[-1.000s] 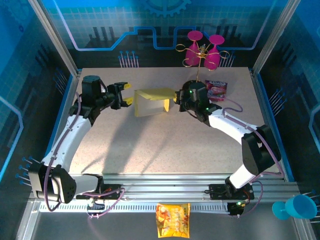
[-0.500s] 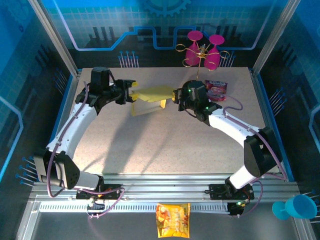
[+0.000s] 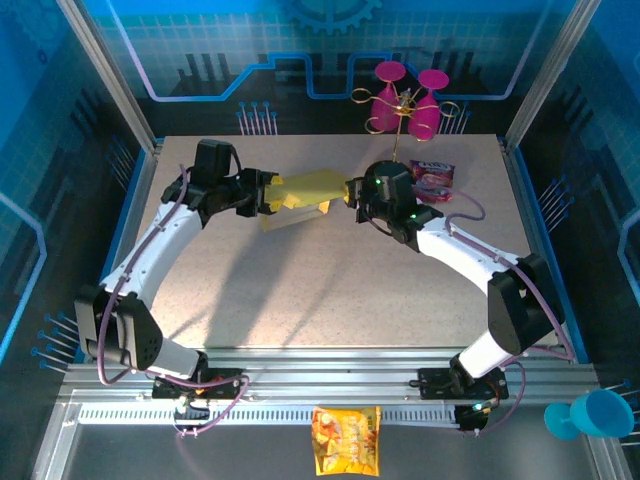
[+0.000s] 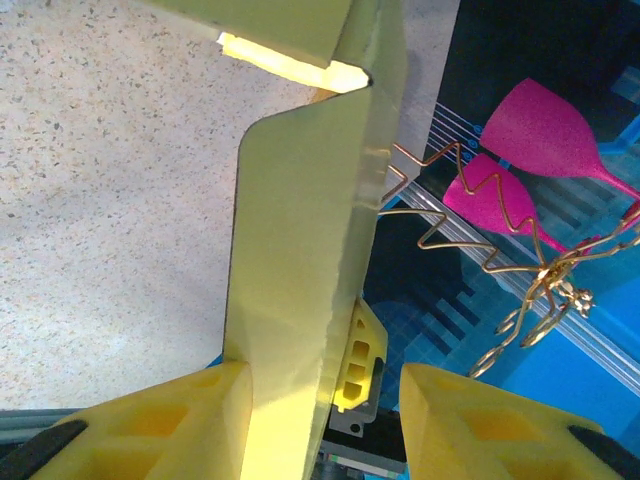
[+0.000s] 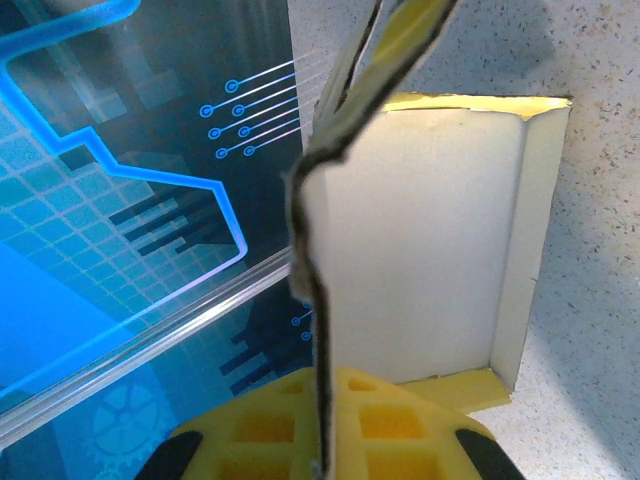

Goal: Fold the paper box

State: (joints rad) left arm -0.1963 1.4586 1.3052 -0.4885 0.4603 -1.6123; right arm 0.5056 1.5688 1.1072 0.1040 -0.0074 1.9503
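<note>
The paper box (image 3: 300, 190), golden-yellow outside and white inside, is part-folded and held tilted above the table at the back middle. My right gripper (image 3: 352, 190) is shut on its right edge; in the right wrist view the thin card edge runs straight into the closed yellow fingers (image 5: 400, 420), with the box's white inside (image 5: 420, 250) beyond. My left gripper (image 3: 268, 195) reaches over the box's left side. In the left wrist view a yellow panel (image 4: 300, 220) lies against the left finger (image 4: 190, 410); a gap separates it from the other finger, so this gripper (image 4: 322, 380) stands open.
A gold wire rack with pink glasses (image 3: 405, 100) stands at the back right, behind my right gripper. A pink packet (image 3: 433, 177) lies right of my right gripper. An orange snack bag (image 3: 346, 440) sits on the front rail, a blue cup (image 3: 590, 415) at bottom right.
My left gripper has moved right from beside the box to straddle its left panel, its jaws narrowing a little. The box has tipped and shifted slightly up-left; the right gripper keeps its hold.
</note>
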